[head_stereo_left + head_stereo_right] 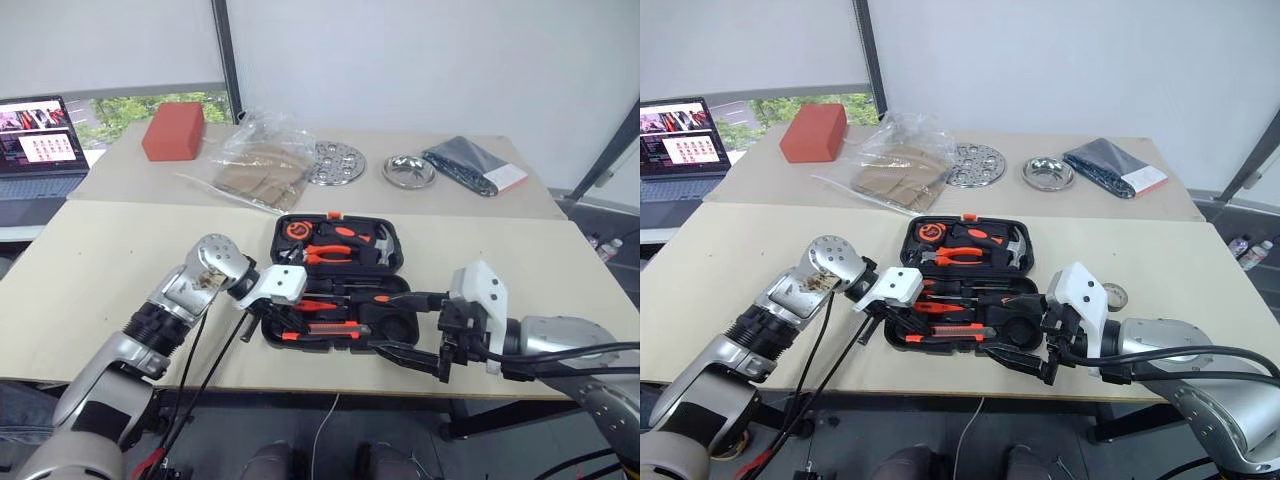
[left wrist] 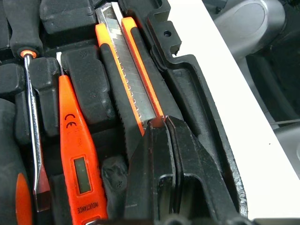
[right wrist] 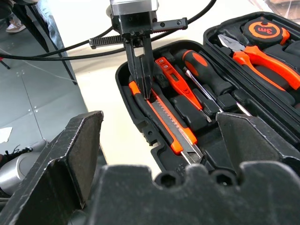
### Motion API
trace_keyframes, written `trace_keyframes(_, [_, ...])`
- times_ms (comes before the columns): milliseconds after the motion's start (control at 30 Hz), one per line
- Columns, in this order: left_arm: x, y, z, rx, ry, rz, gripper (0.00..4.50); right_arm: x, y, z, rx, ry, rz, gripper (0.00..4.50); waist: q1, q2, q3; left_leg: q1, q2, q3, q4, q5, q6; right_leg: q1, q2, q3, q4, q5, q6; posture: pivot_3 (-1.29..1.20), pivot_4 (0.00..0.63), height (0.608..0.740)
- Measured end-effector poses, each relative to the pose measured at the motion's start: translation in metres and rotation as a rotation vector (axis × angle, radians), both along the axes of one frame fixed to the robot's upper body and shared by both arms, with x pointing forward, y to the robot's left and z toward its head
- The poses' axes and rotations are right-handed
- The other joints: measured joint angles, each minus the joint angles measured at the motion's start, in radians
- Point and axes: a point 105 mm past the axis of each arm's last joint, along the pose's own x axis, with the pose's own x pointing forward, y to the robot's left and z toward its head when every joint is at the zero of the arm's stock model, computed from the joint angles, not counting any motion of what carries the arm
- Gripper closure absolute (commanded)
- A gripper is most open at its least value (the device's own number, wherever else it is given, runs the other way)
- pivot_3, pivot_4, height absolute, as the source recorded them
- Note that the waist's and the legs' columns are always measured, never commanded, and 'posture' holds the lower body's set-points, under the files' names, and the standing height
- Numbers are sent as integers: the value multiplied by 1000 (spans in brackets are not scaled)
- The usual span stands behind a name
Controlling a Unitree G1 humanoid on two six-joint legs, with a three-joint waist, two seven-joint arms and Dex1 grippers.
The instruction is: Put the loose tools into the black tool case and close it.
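I have the black tool case (image 1: 385, 240) lying open on the near table, and I place everything from it. My left gripper (image 3: 143, 91) is down over the case's front-left corner, its two black fingers (image 2: 161, 173) pressed together with no gap, their tips resting on the end of the utility knife (image 3: 164, 119). From these views I read it as poking the knife, not holding it — nothing is pinched between the fingers.

The knife lies along the case's front edge, apparently in its recess. Just behind it sits the orange tester screwdriver (image 2: 75, 154), then a black-and-orange screwdriver (image 3: 204, 70). In the case's lid half are the pliers (image 1: 335, 252) and tape measure (image 3: 263, 29).

My right gripper (image 1: 415, 325) hovers at the case's front-right corner, jaws spread wide with nothing between them.

The step in hand, as I judge it, is seating the knife flush. I'd press straight down with the closed tips, near the handle end, and avoid sliding along the blade — a sideways push could lever it out of the moulding. One small round thing (image 1: 1114, 295) lies on the table just right of the case; it may be the tape roll, though I cannot be sure. It would need fetching before I swing the lid over.
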Motion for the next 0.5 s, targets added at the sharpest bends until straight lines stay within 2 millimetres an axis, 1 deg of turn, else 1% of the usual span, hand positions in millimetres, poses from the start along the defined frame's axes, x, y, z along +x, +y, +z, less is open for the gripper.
trace_keyframes(100, [0,1,2,-20,32,24,4441,-1,-2,-3,0,12,-11,0,0,0,0,0,0,0,0,0,0,0,0,0,0,0,0,0,150,734])
trace_keyframes(167, [-1,3,8,-78,124,74,3932,-3,-15,-7,1,38,-65,0,1,0,0,-4,-1,-1,0,0,0,-2,0,0,1,0,0,0,150,734])
trace_keyframes(200, [-1,4,13,-116,155,92,3841,-5,-22,-8,4,49,-93,0,3,0,0,-5,-1,-1,1,0,0,-3,1,-1,1,0,0,0,150,734])
trace_keyframes(267, [0,3,31,-234,198,122,3120,-11,-41,-11,0,70,-179,0,12,0,0,-5,-1,-2,2,0,0,-2,3,-1,1,0,1,0,150,734])
trace_keyframes(300, [1,2,46,-326,211,140,2770,-17,-60,-16,-8,94,-260,0,18,0,0,-5,-2,-3,2,0,1,-1,4,-2,1,-1,2,0,150,734])
trace_keyframes(333, [5,5,61,-396,204,166,2409,-21,-76,-21,-13,115,-340,0,18,-1,0,-5,-2,-5,2,0,1,1,6,-1,0,-1,3,0,150,734])
trace_keyframes(367, [7,7,71,-438,191,182,2089,-23,-87,-21,-15,115,-393,0,19,-1,0,-5,-2,-5,2,0,1,1,8,-2,-1,-1,3,0,150,734])
trace_keyframes(400, [8,8,80,-470,180,188,1656,-27,-99,-23,-19,118,-448,0,17,-1,0,-4,-3,-4,2,0,1,1,8,-2,-1,-2,4,0,150,734])
trace_keyframes(467, [7,6,89,-497,175,179,949,-37,-121,-26,-19,125,-549,0,18,-1,0,-2,-3,-4,2,0,1,3,9,-1,-1,-2,5,0,150,734])
trace_keyframes(500, [6,6,91,-504,190,180,587,-42,-132,-27,-22,127,-601,0,18,-1,0,-2,-3,-4,2,0,1,3,9,0,-1,-3,6,0,150,734])
